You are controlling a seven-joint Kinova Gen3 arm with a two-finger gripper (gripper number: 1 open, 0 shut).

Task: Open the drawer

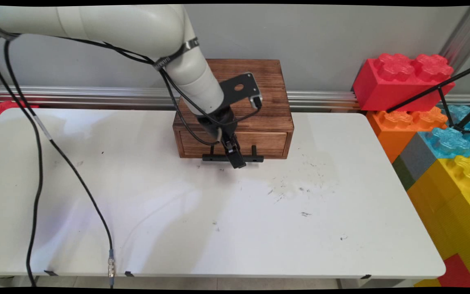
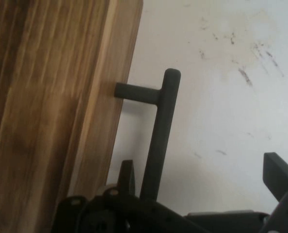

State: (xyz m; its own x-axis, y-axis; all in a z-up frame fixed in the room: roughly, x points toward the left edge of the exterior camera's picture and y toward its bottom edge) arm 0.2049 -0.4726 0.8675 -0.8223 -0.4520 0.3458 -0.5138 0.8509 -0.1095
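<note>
A dark wooden box (image 1: pixel 255 106) with one drawer (image 1: pixel 267 143) stands at the back middle of the white table (image 1: pixel 218 220). The drawer front sits flush with the box. A black bar handle (image 1: pixel 255 158) runs across the drawer front on two posts. My gripper (image 1: pixel 237 161) reaches down over the middle of that handle. In the hand view the handle (image 2: pixel 161 131) passes between my fingers, close to the left finger (image 2: pixel 126 175), while the right finger (image 2: pixel 279 172) stands well apart. The gripper (image 2: pixel 202 167) is open and straddles the bar. The box's wooden side (image 2: pixel 52 107) fills the left.
Big toy bricks are stacked off the table's right end: red (image 1: pixel 402 81), orange (image 1: pixel 398 126), blue (image 1: pixel 451 141) and yellow (image 1: pixel 459 192). A black tripod leg (image 1: pixel 439 87) crosses them. Black cables (image 1: pixel 39 163) hang from the arm over the table's left part. Dark scuffs (image 1: pixel 296 190) mark the tabletop.
</note>
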